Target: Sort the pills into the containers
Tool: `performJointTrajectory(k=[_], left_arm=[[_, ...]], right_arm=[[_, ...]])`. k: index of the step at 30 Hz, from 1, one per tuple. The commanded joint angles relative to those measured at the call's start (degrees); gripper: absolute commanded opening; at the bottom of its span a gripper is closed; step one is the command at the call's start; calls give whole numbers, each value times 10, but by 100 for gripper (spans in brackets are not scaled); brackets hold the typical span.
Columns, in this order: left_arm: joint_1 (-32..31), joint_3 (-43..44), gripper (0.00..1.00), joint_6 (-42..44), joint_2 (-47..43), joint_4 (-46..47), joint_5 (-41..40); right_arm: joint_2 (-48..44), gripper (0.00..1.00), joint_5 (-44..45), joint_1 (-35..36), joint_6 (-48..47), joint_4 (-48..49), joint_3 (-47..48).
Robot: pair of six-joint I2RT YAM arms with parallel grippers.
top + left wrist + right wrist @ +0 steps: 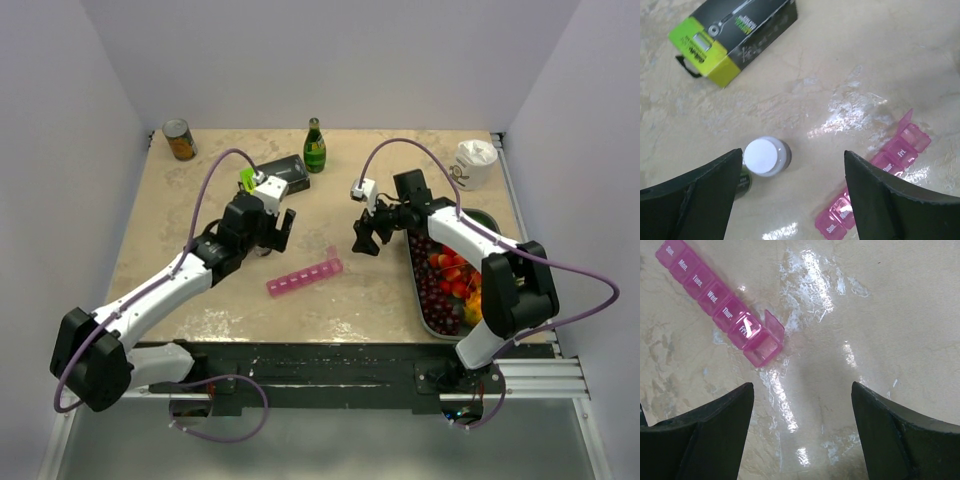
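Pink containers (305,277) on beige tabletop (160,215), end lid (774,326) up.

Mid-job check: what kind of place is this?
Probably a lab test booth: plain white walls box in the beige marble-look tabletop, a metal mounting rail runs along the near edge, and unrelated props, a pink translucent pill organiser strip and green glass bottle, sit about.
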Motion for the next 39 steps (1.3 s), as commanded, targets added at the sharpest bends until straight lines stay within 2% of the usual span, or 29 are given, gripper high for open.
performJointTrajectory(k=[1,7,20,26,35,38,39], left_arm=[[29,36,87,-96,5,-94,-75],[59,67,79,-97,65,-109,-41],[71,102,75,-89,150,-95,-22],[73,98,75,-84,144,-96,-11],[76,105,62,-86,182,-118,-40],[76,106,51,-87,183,-116,-42],[76,106,44,-87,184,-116,-40]], right_arm=[[-21,82,-16,-3,-13,-5,11],[-20,82,-16,-4,-16,-7,11],[-18,82,-27,-4,-28,-15,11],[-17,82,-50,-4,-39,-24,11],[-18,82,-51,-4,-40,-25,12],[-18,82,-52,-4,-41,-26,12],[-18,82,-52,-4,-41,-26,12]])
